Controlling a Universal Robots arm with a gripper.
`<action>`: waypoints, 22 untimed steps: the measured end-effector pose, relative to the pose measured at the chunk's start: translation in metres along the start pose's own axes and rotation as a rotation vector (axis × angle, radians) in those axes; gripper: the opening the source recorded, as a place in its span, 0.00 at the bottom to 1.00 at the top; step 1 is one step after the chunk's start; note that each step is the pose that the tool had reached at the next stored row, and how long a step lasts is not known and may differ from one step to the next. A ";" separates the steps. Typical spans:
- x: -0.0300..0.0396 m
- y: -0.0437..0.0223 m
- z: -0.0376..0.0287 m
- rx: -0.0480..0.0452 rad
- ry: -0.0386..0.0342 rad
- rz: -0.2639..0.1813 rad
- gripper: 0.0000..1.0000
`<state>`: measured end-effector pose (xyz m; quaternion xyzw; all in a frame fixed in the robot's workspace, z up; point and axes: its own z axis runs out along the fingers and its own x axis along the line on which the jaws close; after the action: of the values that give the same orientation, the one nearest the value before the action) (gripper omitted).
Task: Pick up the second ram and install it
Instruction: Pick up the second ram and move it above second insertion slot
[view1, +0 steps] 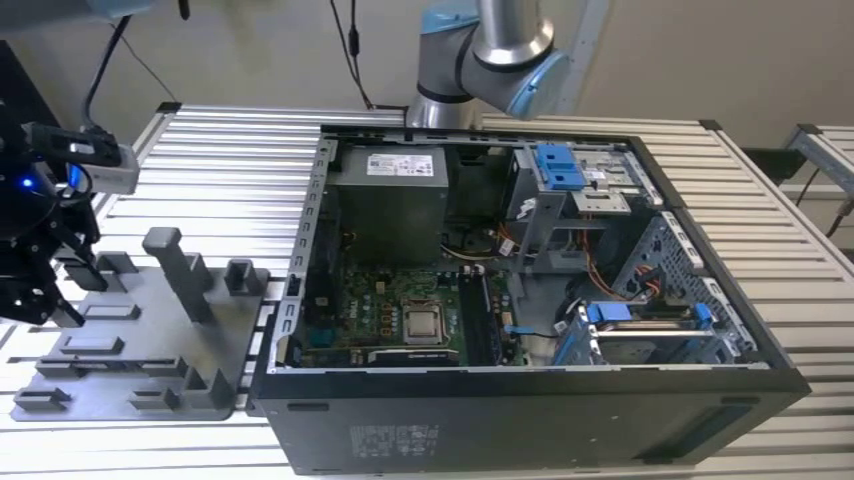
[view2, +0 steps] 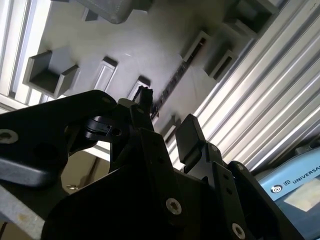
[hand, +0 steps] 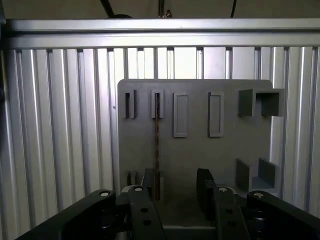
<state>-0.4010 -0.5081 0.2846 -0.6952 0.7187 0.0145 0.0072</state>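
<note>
Eyes on the bench (view1: 214, 150) now: silvery metal, ribbed slats running all the way across it. Two things sit on it. Toward the exterior view's left, a grey holder tray (view1: 234, 335) lies flat, with posts and slotted blocks standing up from it. Just beside it, toward the exterior view's right, a black computer case (view1: 534, 425) lies on its side, open face up. Those two might be touching, but I can't quite tell. In the first wrist view, the tray lies square on the slats.
</note>
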 end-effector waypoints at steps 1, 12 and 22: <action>0.0000 0.0000 0.0013 0.0001 0.0000 0.000 0.48; 0.0005 -0.0002 0.0144 0.0000 0.0000 0.000 0.48; 0.0010 -0.0004 0.0253 0.0000 0.0000 0.000 0.48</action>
<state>-0.4010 -0.5083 0.2592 -0.6952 0.7186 0.0145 0.0072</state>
